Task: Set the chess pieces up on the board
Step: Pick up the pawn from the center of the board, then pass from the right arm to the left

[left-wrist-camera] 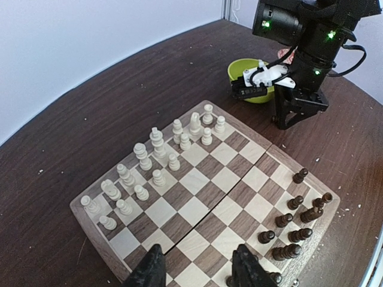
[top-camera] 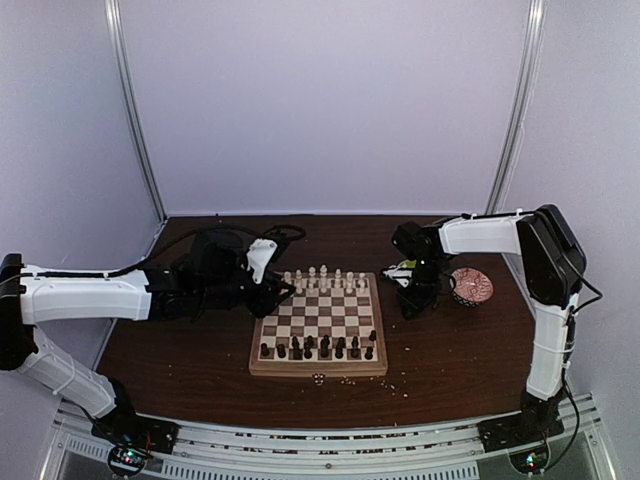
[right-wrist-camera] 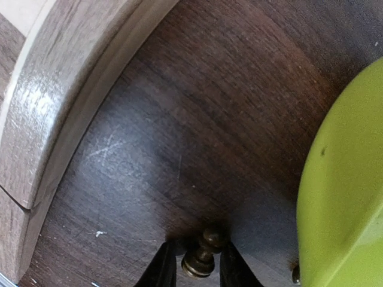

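The board (top-camera: pixel 318 371) lies mid-table, its side edge at the left of the right wrist view. Cream chess pieces (top-camera: pixel 323 279) (left-wrist-camera: pixel 157 142) fill its far rows and dark brown ones (top-camera: pixel 318 349) (left-wrist-camera: pixel 297 218) stand along the near rows. My left gripper (top-camera: pixel 283 290) (left-wrist-camera: pixel 197 266) hovers open over the board's left edge, holding nothing. My right gripper (top-camera: pixel 412 308) (right-wrist-camera: pixel 197 263) is down at the table between the board and the green bowl. Its jaws closely flank a dark brown pawn (right-wrist-camera: pixel 203 254) lying there, with a thin gap showing on the left.
A lime-green bowl (top-camera: pixel 398 270) (left-wrist-camera: pixel 251 76) (right-wrist-camera: pixel 347 179) sits just right of the board's far corner. A red patterned bowl (top-camera: pixel 471 287) stands further right. Pale crumbs (top-camera: pixel 320 378) lie in front of the board. White walls enclose the table.
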Motion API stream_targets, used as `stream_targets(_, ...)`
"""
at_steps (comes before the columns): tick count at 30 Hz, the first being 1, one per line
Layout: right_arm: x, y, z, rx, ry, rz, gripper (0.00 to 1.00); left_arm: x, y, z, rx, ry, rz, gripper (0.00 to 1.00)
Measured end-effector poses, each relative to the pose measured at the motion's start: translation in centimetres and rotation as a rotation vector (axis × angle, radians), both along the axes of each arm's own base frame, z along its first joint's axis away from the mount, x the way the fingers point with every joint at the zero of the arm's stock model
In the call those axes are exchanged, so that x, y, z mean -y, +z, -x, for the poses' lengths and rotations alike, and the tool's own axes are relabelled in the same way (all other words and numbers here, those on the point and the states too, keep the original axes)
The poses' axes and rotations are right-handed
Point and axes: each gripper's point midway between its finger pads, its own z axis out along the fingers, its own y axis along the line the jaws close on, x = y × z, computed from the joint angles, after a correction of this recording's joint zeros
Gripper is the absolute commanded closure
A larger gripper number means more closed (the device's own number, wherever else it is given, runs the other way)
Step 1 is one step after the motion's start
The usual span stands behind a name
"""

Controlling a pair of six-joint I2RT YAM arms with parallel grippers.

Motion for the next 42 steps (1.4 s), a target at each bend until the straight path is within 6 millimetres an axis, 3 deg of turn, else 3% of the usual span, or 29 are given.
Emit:
stream_targets(14, 0.5, 0.0, -0.3, -0.011, -0.022, -0.022, 0.88, 0.1, -0.3, 0.0, -0.005, -0.002, -0.006, 0.59)
stream_targets(19, -0.6, 0.8, 1.5, -0.050, 0.026, -0.129, 0.91, 0.7, -1.0, -0.2, -0.030, -0.018, -0.009, 0.58)
stream_targets(24, -2.7, 5.5, 3.4, 0.007, 0.147, -0.326, 0.90, 1.9, -1.4, -0.9, -0.112, -0.045, 0.057, 0.58)
stream_targets(29, -5.1, 10.8, 3.7, 0.118, 0.264, -0.500, 0.89, 4.3, -1.6, -1.8, -0.226, -0.087, 0.170, 0.59)
stream_targets(37, -8.9, 13.0, 3.8, 0.141, 0.371, -0.610, 0.89, 8.8, -0.9, -2.0, -0.389, -0.175, 0.354, 0.60)
stream_targets(42, -11.7, 14.5, 3.5, 0.173, 0.436, -0.652, 0.88, 10.3, -1.3, -2.6, -0.492, -0.190, 0.424, 0.61)
